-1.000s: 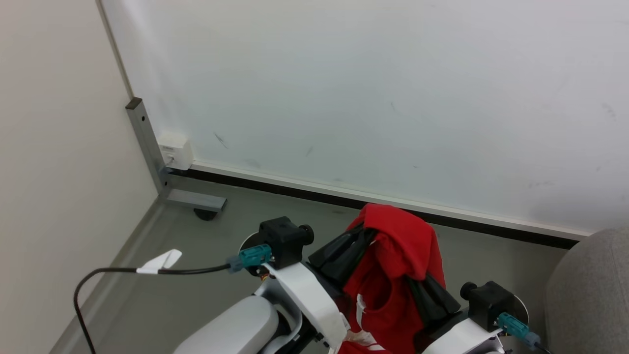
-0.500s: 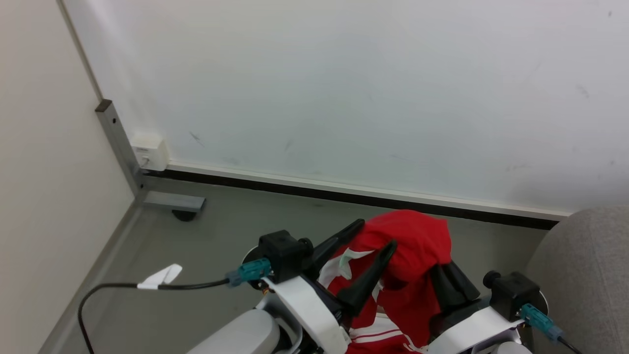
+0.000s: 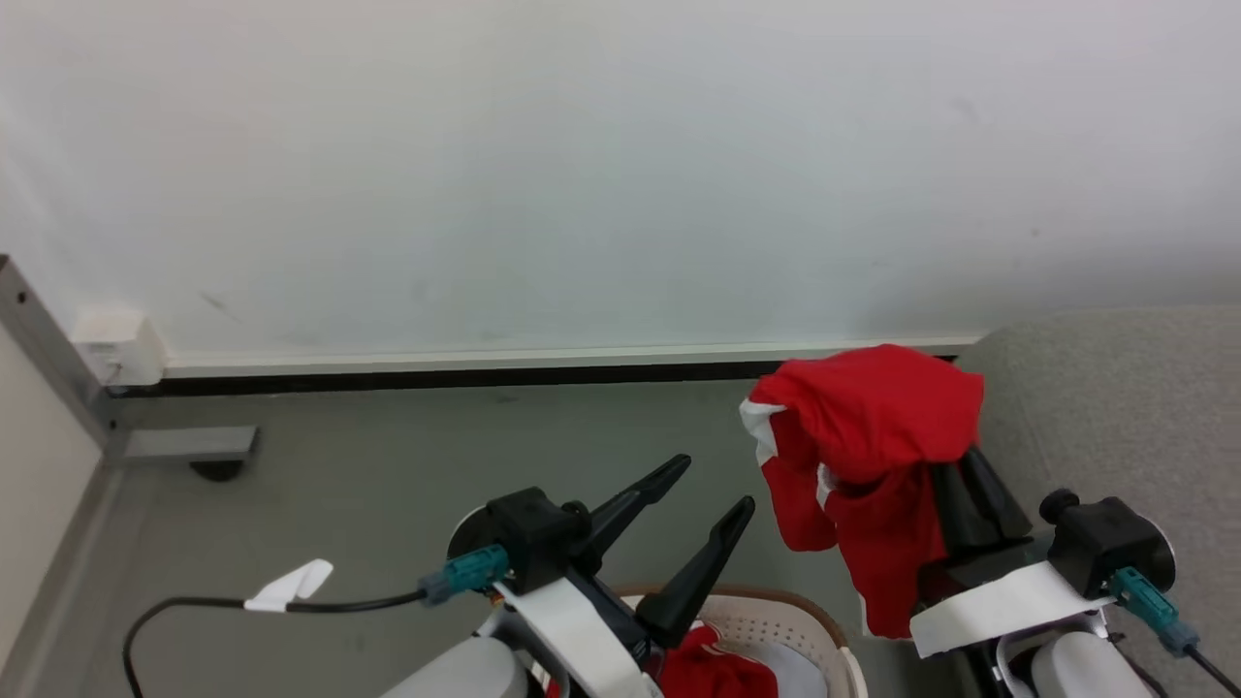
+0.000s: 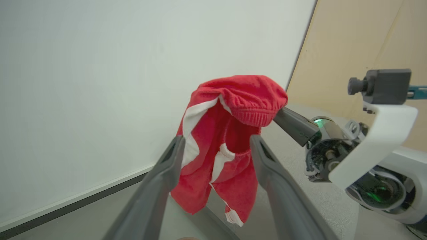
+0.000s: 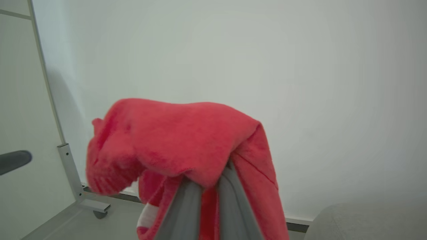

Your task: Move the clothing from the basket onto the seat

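Your left gripper [image 3: 715, 483] is spread wide, both dark fingers angled up and to the right in the head view, nothing between them. Your right gripper [image 3: 955, 485] is raised, fingers pinched close together on the clothing [image 3: 873, 407], tips buried in it. Left wrist [image 3: 572, 630] and right wrist [image 3: 999, 606] sit low.

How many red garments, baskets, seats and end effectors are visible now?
Baskets: 1, the basket
Seats: 1, the seat
Red garments: 2, the held garment and the basket garment
End effectors: 2, the left end effector open, the right end effector shut on the held garment
Total: 6
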Tool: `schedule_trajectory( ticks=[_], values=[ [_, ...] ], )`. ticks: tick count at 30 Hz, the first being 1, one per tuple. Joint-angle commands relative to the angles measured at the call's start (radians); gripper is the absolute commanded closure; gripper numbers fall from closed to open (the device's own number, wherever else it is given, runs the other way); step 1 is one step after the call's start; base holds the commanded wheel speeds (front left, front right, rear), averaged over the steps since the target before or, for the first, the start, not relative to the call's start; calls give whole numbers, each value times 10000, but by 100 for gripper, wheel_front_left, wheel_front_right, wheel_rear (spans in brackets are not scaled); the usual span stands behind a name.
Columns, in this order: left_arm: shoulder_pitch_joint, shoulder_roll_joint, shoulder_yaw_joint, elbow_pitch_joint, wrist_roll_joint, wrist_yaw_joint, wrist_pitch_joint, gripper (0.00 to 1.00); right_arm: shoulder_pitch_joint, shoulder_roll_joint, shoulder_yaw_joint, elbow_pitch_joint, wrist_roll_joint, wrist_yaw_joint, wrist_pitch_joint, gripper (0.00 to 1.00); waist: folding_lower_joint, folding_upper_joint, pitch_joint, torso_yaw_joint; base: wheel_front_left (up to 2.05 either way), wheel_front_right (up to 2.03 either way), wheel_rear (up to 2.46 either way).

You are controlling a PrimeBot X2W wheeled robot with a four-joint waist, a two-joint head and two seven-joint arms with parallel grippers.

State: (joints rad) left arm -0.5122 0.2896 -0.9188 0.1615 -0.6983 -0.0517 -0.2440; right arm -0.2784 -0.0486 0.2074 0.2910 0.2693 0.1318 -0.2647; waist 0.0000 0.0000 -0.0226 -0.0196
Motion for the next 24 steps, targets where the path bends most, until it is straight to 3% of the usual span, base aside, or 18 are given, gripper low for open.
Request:
schedule_trajectory(
  ticks=[1, 14, 19, 24],
  values=[
    [93, 57, 28, -62, 163, -1, -66, 0, -3, -32, -173, -136, -181, -21, 5, 100, 0, 0, 196, -733, 0, 0, 0],
    [362, 279, 266, -212, 1082, 64, -207, 0, 383, -28, -1159, -1610, -855, -21, 5, 100, 0, 0, 543, -3542, 0, 0, 0],
    [448, 215, 409, -145, 1284, 18, -200, 0, 387, -25, -1160, -1839, -634, -21, 5, 100, 0, 0, 686, -4182, 0, 0, 0],
    [539, 274, 505, -72, 1437, -79, -202, 0, 184, -22, -1181, -1733, -558, -21, 5, 100, 0, 0, 895, -4386, 0, 0, 0]
  ],
)
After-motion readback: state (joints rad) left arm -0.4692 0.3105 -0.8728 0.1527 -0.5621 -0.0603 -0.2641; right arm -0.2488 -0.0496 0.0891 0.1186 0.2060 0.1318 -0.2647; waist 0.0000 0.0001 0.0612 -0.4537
